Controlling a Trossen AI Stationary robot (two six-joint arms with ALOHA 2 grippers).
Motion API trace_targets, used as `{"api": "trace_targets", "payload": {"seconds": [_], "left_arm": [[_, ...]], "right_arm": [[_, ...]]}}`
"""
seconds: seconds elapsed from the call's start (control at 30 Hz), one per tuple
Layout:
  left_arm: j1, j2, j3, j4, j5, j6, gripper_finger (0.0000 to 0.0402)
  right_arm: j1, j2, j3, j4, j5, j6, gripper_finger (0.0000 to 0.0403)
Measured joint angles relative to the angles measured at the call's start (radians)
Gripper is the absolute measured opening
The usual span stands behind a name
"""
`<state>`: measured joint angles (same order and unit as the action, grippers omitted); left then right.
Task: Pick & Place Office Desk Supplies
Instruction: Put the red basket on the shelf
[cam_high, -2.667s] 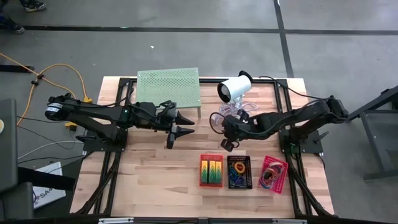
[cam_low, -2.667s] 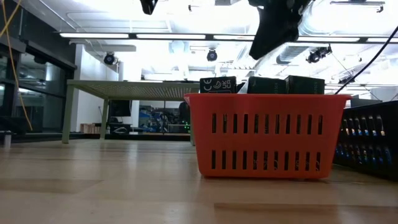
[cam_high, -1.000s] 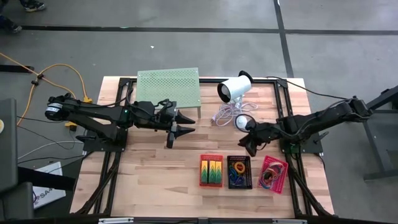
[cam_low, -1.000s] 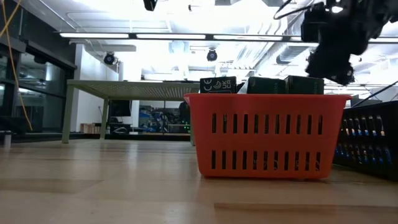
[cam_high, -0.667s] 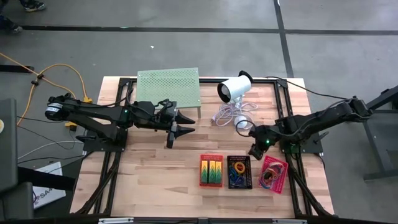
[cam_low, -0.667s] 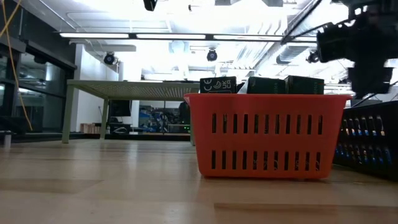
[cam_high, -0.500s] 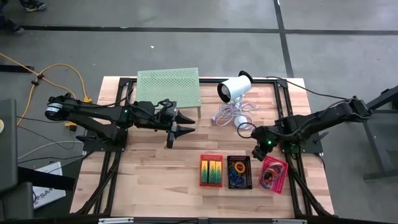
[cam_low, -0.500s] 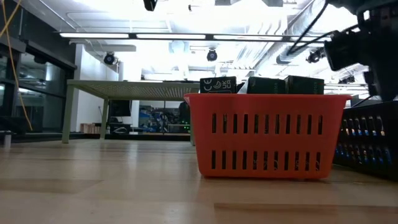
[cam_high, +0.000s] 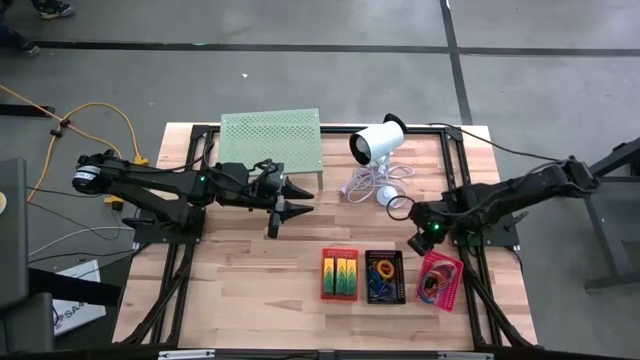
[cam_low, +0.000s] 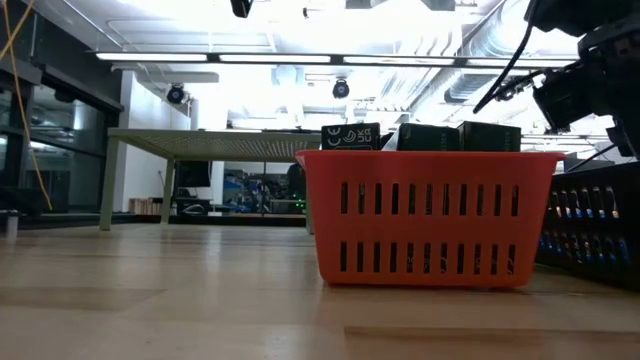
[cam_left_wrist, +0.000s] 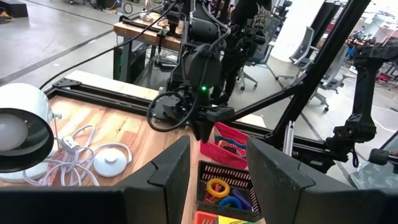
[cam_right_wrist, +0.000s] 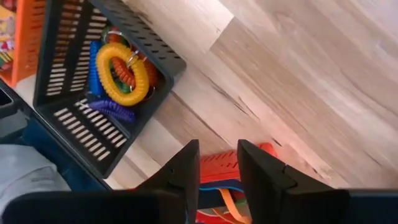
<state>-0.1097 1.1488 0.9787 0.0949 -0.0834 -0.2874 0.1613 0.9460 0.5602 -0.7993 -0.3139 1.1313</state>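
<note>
1. Pale wooden table (cam_high: 250, 280) on a grey floor carries everything; the low view looks past it into a brightly lit workshop.
2. Toward the left, the left gripper (cam_high: 283, 198) hangs over bare wood just in front of the pale-green perforated stand (cam_high: 270, 140), its two fingers (cam_left_wrist: 165, 171) partly open with nothing between them.
3. Right of the stand lies a white cylinder device (cam_high: 377, 141) with its cable and puck (cam_high: 386, 195) coiled on the wood.
4. Along the near edge sit three baskets in a row, close beside one another.
5. First comes the red basket (cam_high: 339, 274), holding green packs (cam_high: 339, 270) set upright side by side.
6. Next, the black basket (cam_high: 384, 277) holds coloured loops (cam_right_wrist: 122, 71): yellow, blue, purple.
7. Last, the pink basket (cam_high: 439, 279) holds rubber bands (cam_high: 432, 282).
8. Over the wood at the pink basket's far left corner hovers the right gripper (cam_high: 418, 241), pointing down; its fingers (cam_right_wrist: 183, 168) stand a narrow gap apart, and nothing is seen between them.
</note>
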Motion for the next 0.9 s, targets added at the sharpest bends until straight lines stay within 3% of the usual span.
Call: {"api": "trace_targets", "payload": {"seconds": [0.53, 0.9], "left_arm": [[0.000, 0.000, 0.000, 0.002, 0.000, 0.000, 0.0152], [0.000, 0.000, 0.000, 0.004, 0.000, 0.000, 0.0152]], "right_arm": [[-0.091, -0.106, 0.004, -0.101, -0.109, -0.028, 0.0119], [-0.085, -0.061, 0.215, -0.360, 0.035, -0.252, 0.0119]]}}
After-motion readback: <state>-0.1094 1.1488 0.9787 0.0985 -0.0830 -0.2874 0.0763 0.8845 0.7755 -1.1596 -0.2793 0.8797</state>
